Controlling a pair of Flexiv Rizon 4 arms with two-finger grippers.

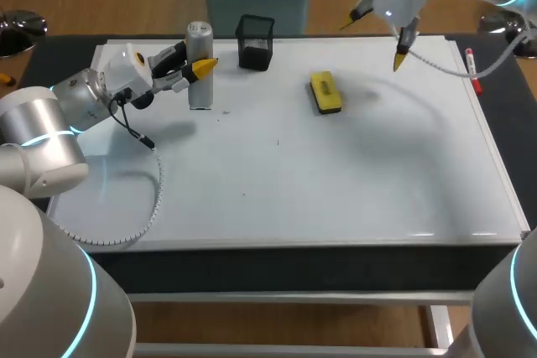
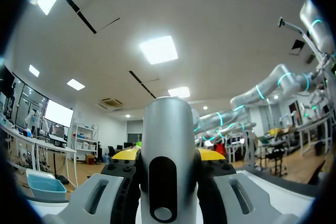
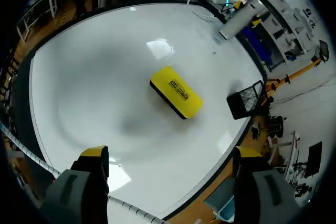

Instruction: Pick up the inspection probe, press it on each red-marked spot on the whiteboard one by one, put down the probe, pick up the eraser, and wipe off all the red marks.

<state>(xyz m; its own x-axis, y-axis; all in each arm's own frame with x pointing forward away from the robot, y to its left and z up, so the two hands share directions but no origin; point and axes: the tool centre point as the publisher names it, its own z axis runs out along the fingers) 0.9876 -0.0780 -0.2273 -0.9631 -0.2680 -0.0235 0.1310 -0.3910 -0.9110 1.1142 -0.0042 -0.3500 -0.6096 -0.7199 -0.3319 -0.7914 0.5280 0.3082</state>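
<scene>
Two grippers logged. The left gripper [image 2: 168,156] is clamped on the inspection probe [image 2: 167,129]. The silver cylinder stands upright between its fingers, and in the left wrist view both yellow tips show plainly, one on each side of it. The probe's lower end is cut off in that view, so contact with the board cannot be confirmed there. In the head view the same probe [image 1: 199,64] is held up above the whiteboard [image 1: 336,182] with the left gripper [image 1: 195,69] closed around its middle. A black oval slot shows on the probe face towards the wrist. The right gripper [image 3: 170,153] hangs above the board with its fingers spread wide and nothing between them. In the head view the right gripper [image 1: 377,39] sits over the far edge. The eraser [image 3: 176,92], yellow over a black base, lies flat ahead of it, apart from both fingers. Dark print runs along its top face. A black mesh holder [image 1: 255,42] stands just beyond the probe. A red marker [image 1: 471,69] lies at the board's edge, out beside the right gripper. Small specks [image 1: 225,111] on the white surface are too faint to tell their colour. The board is glossy with light glare and rests on a dark table [image 1: 252,266].
</scene>
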